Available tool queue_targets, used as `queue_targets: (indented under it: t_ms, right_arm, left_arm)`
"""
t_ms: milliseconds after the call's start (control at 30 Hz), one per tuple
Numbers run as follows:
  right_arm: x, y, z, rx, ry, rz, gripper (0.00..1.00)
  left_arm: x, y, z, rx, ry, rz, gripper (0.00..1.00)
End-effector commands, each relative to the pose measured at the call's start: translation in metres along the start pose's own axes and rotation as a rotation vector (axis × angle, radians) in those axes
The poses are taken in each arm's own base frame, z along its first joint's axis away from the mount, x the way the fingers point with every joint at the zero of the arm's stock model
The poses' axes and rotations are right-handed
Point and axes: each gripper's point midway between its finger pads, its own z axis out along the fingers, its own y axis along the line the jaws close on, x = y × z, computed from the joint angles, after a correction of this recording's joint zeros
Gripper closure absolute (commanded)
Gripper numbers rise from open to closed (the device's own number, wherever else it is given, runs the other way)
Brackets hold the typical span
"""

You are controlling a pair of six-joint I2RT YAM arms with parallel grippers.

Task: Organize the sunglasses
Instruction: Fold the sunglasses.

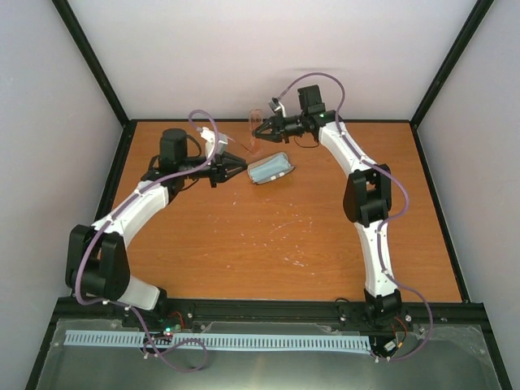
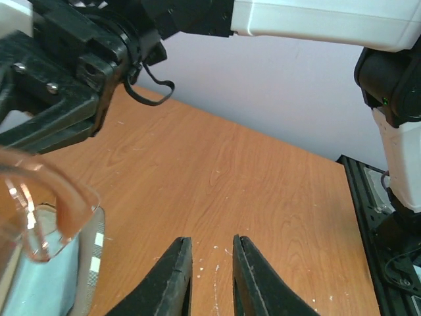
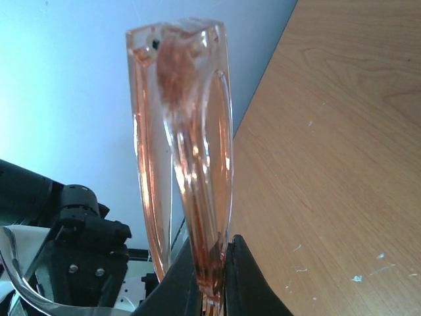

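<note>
The sunglasses (image 1: 254, 130) were held above the table (image 1: 284, 236), pinched by the right fingers (image 3: 245, 276); the left fingers (image 2: 172, 280) were found narrowly parted and empty. Placement into the nearby case (image 1: 270, 169) was judged outstanding

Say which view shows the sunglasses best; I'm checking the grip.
Right wrist: the sunglasses fill the frame, pinched in the right end effector. The top view shows them small and faint; the left wrist catches only one corner.
</note>
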Motion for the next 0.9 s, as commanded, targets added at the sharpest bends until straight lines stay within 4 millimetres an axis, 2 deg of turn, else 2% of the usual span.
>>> queue_targets:
  t_ms: [0, 133, 233, 333, 467, 567, 667, 767, 833, 867]
  right_arm:
    - [0.014, 0.037, 0.011, -0.050, 0.049, -0.065, 0.97]
    - [0.039, 0.050, 0.019, -0.078, 0.112, -0.085, 0.97]
    - [0.058, 0.051, 0.020, -0.082, 0.150, -0.069, 0.97]
    - [0.070, 0.054, 0.017, -0.094, 0.168, -0.063, 0.97]
    - [0.075, 0.058, 0.013, -0.094, 0.169, -0.068, 0.97]
    - [0.068, 0.042, 0.009, -0.017, 0.134, -0.061, 0.97]
    - [0.052, 0.020, -0.006, 0.041, 0.066, -0.039, 0.97]
    - [0.032, 0.000, -0.036, 0.065, -0.008, -0.031, 0.97]
    - [0.020, -0.006, -0.053, 0.066, -0.038, -0.035, 0.97]
    - [0.012, -0.014, -0.070, 0.079, -0.066, -0.030, 0.97]
  left_arm:
    - [-0.013, 0.002, 0.011, 0.041, -0.023, 0.029, 0.79]
    - [-0.012, 0.024, 0.019, -0.012, -0.014, 0.055, 0.78]
    - [-0.009, 0.040, 0.025, -0.042, -0.001, 0.073, 0.78]
    - [-0.005, 0.053, 0.028, -0.064, 0.009, 0.077, 0.78]
    - [0.006, 0.063, 0.032, -0.078, 0.030, 0.062, 0.78]
    - [0.004, 0.062, 0.029, -0.092, 0.028, 0.070, 0.77]
    - [0.000, 0.051, 0.023, -0.094, 0.024, 0.098, 0.77]
    - [0.017, 0.040, 0.021, -0.064, 0.078, 0.128, 0.81]
    - [0.031, 0.041, 0.022, -0.055, 0.130, 0.138, 0.81]
    - [0.040, 0.045, 0.023, -0.065, 0.167, 0.123, 0.81]
